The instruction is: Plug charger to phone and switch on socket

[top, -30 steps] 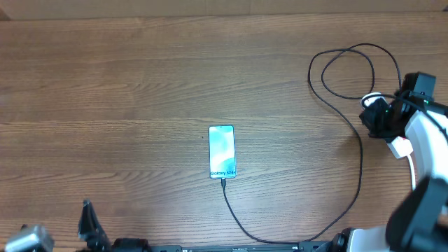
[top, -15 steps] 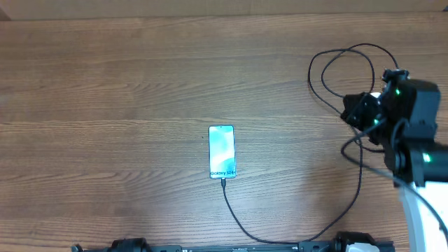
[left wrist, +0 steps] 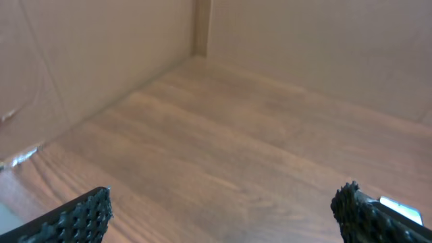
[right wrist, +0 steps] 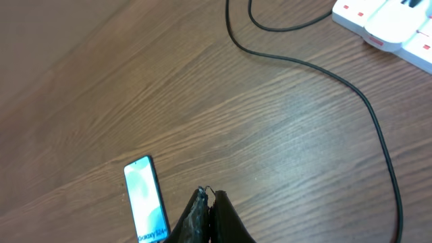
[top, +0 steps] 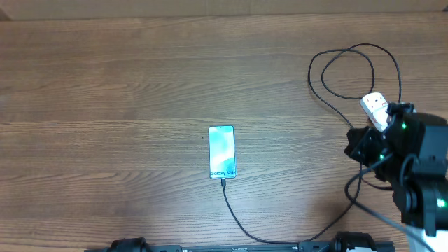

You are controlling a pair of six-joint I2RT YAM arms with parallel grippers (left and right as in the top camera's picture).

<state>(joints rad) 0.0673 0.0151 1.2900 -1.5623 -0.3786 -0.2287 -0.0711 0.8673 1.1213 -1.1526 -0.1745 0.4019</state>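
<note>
The phone [top: 222, 152] lies flat mid-table with its light blue screen lit; it also shows in the right wrist view [right wrist: 145, 199]. The thin black charger cable [top: 241, 227] meets the phone's near edge, runs right along the front, then climbs to loose loops [top: 350, 70] at the far right. One end of the white socket [top: 374, 105] shows beside the right arm, and its red switches show in the right wrist view [right wrist: 381, 20]. My right gripper [right wrist: 208, 201] is shut and empty; in the overhead view it [top: 353, 145] hovers just in front of the socket. My left gripper [left wrist: 219, 216] is open and empty over bare wood.
Brown cardboard walls [left wrist: 283, 40] close the table's far side and left side. The cable [right wrist: 378, 135] crosses the wood between the right gripper and the socket. The right arm's body [top: 420, 168] covers the table's right edge.
The right arm has pulled back from the socket toward the front, uncovering the socket's white end. The left arm has left the overhead view. Phone and cable have not moved.
</note>
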